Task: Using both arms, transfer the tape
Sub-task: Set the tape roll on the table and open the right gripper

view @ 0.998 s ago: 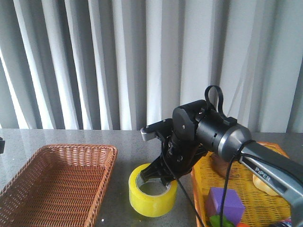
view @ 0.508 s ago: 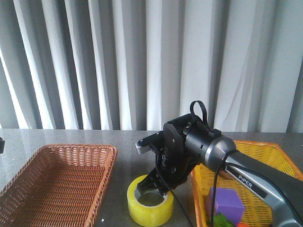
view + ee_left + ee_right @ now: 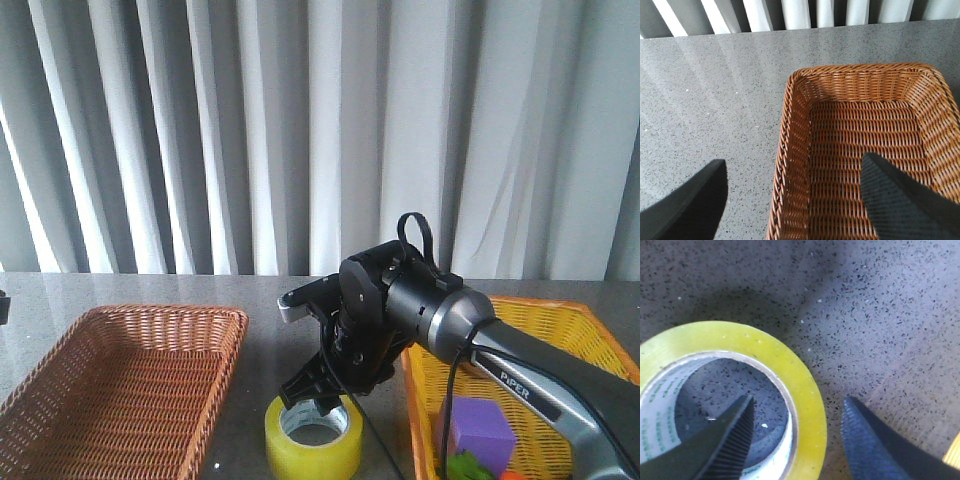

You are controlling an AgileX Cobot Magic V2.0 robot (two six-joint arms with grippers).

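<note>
The tape [image 3: 313,441] is a yellow roll with a white printed core, lying flat on the grey table between two baskets. My right gripper [image 3: 318,398] hangs just above it, at the end of the black arm [image 3: 420,305]. In the right wrist view the right gripper [image 3: 799,401] is open and straddles the wall of the tape [image 3: 790,365]. One finger [image 3: 725,440] is inside the hole and the other is outside, each with a gap to the wall. My left gripper [image 3: 792,165] is open over the wicker basket's rim [image 3: 790,150], holding nothing.
A brown wicker basket [image 3: 120,330] stands on the left of the table. A yellow basket [image 3: 570,320] on the right holds a purple block [image 3: 480,425] and other small items, close beside the right arm. White curtains hang behind the table.
My right arm has come down and a little to the left with the tape. The roll now sits lower and nearer the front edge, flat on the table.
</note>
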